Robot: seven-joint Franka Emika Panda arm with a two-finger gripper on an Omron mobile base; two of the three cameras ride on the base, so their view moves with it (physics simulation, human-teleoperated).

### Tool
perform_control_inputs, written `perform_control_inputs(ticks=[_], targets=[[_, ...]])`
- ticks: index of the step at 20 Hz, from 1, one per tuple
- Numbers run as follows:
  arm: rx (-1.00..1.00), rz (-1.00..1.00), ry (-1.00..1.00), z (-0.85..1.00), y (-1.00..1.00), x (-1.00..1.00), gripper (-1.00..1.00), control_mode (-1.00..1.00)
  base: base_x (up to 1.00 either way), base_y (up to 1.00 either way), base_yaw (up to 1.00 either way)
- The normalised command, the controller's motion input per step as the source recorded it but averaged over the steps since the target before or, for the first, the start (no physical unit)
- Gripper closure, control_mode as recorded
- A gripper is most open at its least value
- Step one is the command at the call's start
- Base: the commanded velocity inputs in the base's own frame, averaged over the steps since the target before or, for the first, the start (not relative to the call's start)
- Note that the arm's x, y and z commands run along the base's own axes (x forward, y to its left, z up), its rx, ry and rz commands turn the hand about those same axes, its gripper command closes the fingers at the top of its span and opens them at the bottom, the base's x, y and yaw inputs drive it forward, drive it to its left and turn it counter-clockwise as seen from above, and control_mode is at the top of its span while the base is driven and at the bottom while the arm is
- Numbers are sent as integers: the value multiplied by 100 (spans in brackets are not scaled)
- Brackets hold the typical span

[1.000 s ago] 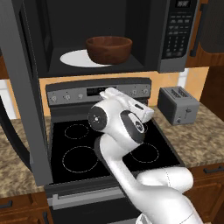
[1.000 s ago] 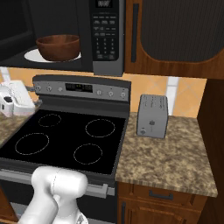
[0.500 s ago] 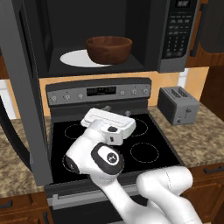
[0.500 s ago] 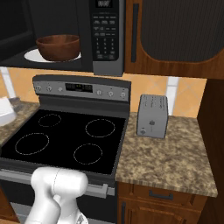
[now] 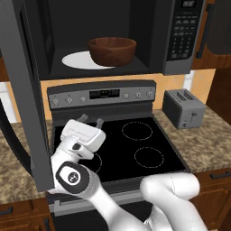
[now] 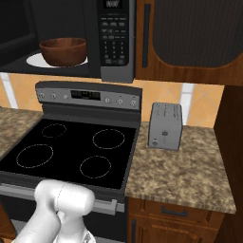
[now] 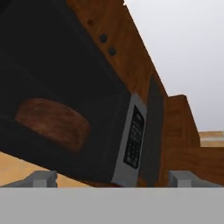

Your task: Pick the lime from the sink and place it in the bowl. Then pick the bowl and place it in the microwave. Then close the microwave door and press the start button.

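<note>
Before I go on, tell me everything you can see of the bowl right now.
The bowl is a large, round, deep vessel of dark reddish-brown wood with a glossy finish. It stands upright inside the open microwave, resting on the white turntable plate, toward the plate's right side in the left base view. Nothing grips it. From these angles its inside is hidden, so whether the lime lies in it cannot be told.

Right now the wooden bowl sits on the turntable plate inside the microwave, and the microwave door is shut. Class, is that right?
Not quite. The bowl does sit on the turntable plate inside the microwave, but the microwave door stands open, as the left base view shows.
</note>
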Motion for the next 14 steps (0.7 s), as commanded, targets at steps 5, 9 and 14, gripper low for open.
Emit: perform_control_inputs(ticks=[5, 9, 14], targets=[[-15, -11, -1, 3, 100, -12, -100, -100, 0, 0, 0], [-17, -11, 0, 0, 90, -20, -100, -100, 0, 0, 0], [-14, -16, 0, 0, 77, -2, -100, -100, 0, 0, 0]])
